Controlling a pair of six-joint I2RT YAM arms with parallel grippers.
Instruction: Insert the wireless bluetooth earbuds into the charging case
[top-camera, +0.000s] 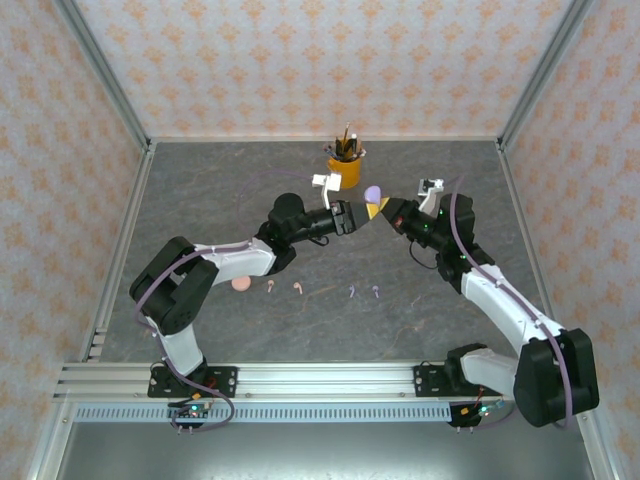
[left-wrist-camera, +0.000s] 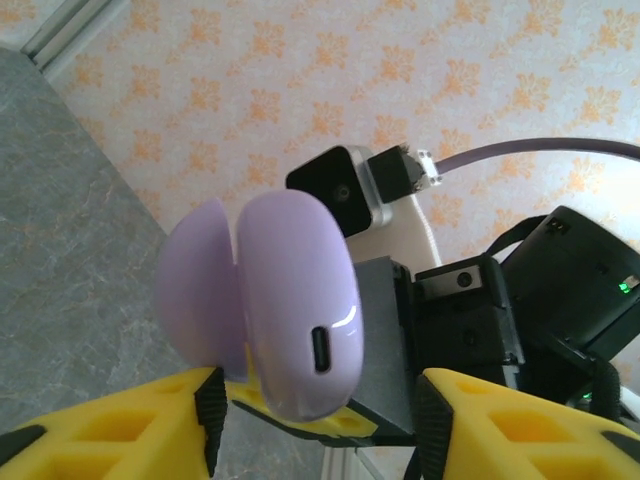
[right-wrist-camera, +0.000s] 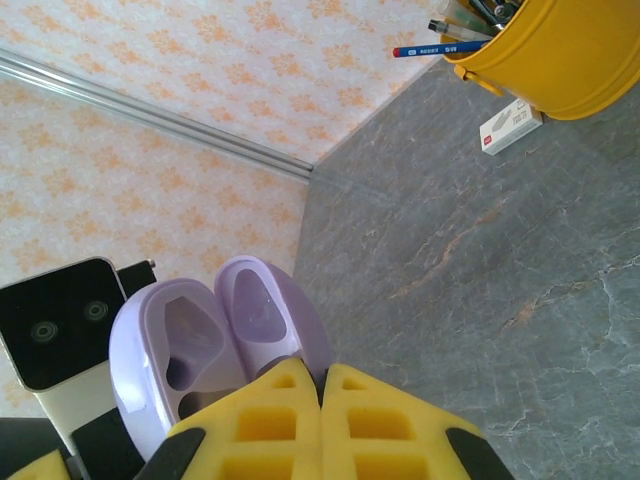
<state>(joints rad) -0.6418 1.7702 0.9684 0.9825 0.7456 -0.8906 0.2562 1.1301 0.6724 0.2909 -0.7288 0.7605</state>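
Right gripper (top-camera: 382, 208) tight on open lilac case (top-camera: 373, 192), arm outstretched mid-air

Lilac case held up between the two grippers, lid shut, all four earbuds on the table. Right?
One thing is wrong: the lid is not shut. The right wrist view shows the lilac case hinged open, its hollows empty. The rest stands: it is up between the left gripper and the right gripper, and the four earbuds lie on the table.
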